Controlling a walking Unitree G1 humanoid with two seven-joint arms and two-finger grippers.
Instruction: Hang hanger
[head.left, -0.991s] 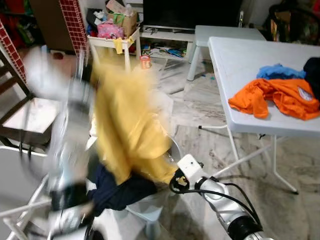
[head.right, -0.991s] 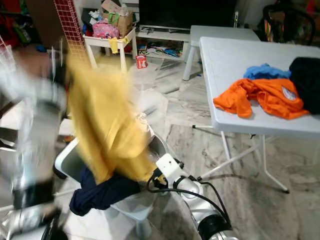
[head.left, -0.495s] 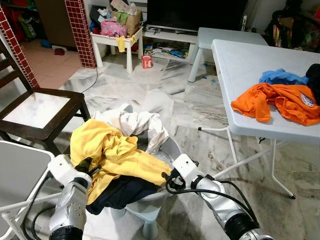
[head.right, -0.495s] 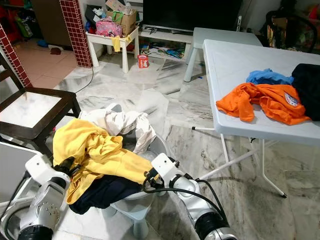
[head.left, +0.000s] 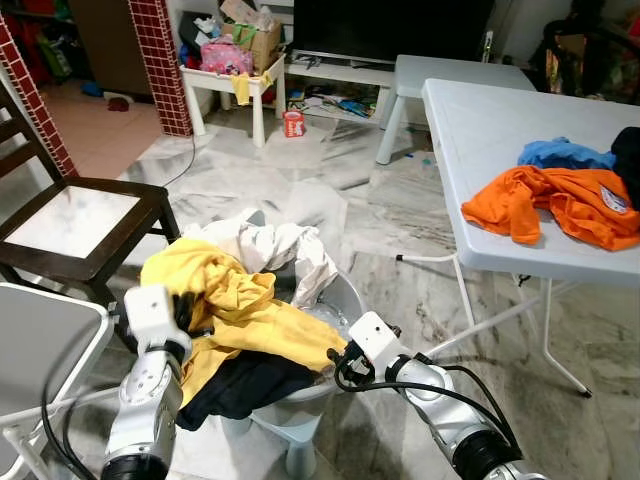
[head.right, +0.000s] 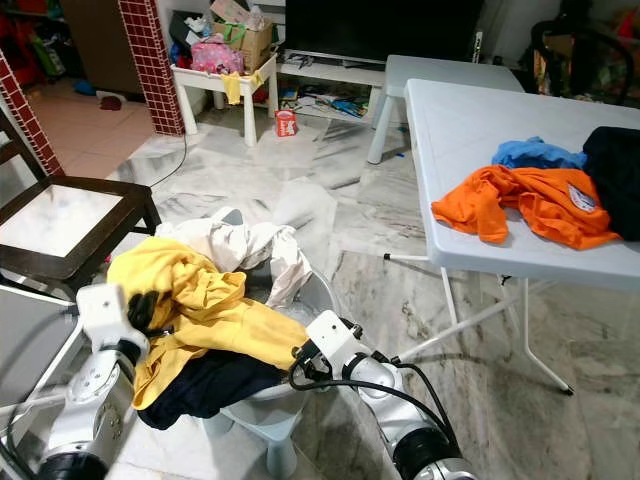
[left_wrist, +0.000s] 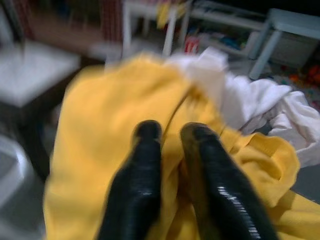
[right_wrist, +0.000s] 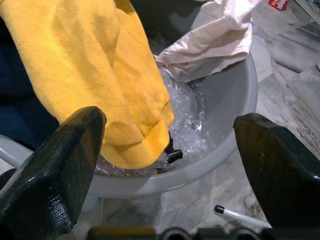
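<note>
Left wrist view gave us the clearest look at the left claw (left_wrist: 170, 137): its two black fingers stood nearly together, holding nothing, in front of the yellow garment (left_wrist: 105, 125), which bunched up behind them. In the left eye view that same claw (head.left: 185, 310) sat at the near-left edge of the heap, just over the yellow cloth.

Our right claw (right_wrist: 170, 165) was spread wide, both fingers far apart and gripping nothing; it hovered just beside the rim of the grey basket (right_wrist: 235, 120), with a hanging hem of the yellow garment close in front of it. Something small and black showed under that hem against crinkled clear plastic, but we could not tell what it was, and we could not make out a hanger with any certainty.

We counted three pieces in the basket (head.left: 345, 295): one yellow garment (head.left: 240, 310) on top, one white cloth (head.left: 270, 245) behind it, and one dark blue garment (head.left: 245, 385) spilling over the near rim. One dark wooden chair (head.left: 80, 225) stood to the left. On the white desk (head.left: 480, 130) to the right lay one orange garment (head.left: 555, 195) and one blue one (head.left: 565, 153).
</note>
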